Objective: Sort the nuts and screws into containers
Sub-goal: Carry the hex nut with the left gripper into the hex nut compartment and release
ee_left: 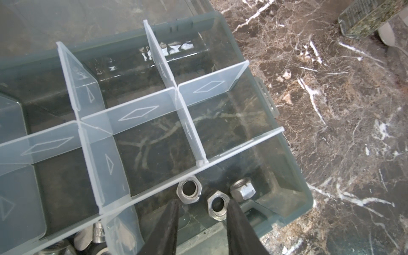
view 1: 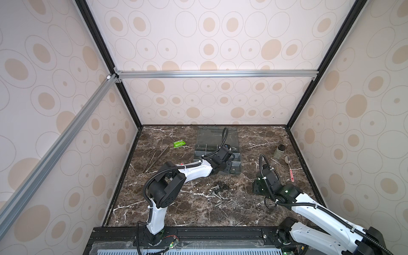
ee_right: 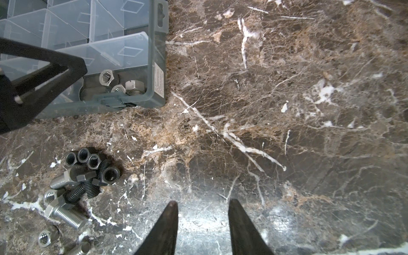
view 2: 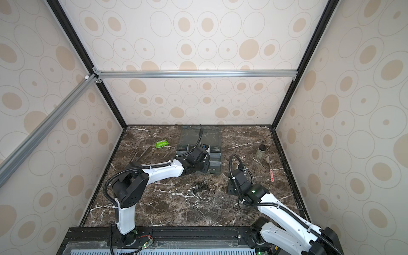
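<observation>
Left gripper (ee_left: pixel 202 202), right gripper (ee_right: pixel 202 202): jaws apart

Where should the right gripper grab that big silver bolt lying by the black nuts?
I'd grip the bolt by its threaded shaft, from straight above, jaws across it. It lies flat on the table, shaft clear, while its hex head is crowded.

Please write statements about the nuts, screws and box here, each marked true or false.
1. Three silver nuts lie in a corner compartment of the organiser box. True.
2. The right claw holds a screw. False: its jaws stand apart and empty over the table.
3. The box's lid is shut. False: it lies open behind the box.
4. Loose screws and nuts lie on the table in front of the box. True.
5. The jar stands inside the box. False: it stands on the table, right of the box.
6. The left claw is over the box. True.
</observation>
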Robot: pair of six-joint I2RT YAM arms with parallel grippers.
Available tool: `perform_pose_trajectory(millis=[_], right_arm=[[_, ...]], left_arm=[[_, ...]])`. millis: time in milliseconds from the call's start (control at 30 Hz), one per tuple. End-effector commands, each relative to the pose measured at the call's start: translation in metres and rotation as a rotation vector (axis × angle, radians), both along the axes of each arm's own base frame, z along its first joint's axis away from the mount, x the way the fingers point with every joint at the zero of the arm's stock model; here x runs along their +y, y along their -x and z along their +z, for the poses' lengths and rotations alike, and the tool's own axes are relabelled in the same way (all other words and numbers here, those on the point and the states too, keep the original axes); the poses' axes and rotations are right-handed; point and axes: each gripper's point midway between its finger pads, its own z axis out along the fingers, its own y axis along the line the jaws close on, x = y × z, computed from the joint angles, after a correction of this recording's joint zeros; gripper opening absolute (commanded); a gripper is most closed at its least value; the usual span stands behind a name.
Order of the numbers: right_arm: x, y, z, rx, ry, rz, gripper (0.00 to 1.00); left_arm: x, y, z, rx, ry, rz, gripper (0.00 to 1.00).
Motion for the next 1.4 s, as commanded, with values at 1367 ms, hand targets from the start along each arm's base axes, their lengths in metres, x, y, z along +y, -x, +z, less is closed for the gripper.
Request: perform_pose_trajectory(millis=[1367], right_arm=[[0.004, 0.001, -0.017, 0.049, -0.008, -0.01, 0.41]], left_arm=[[0.05, 0.004, 0.059, -0.116, 0.171, 0.109, 0.36]])
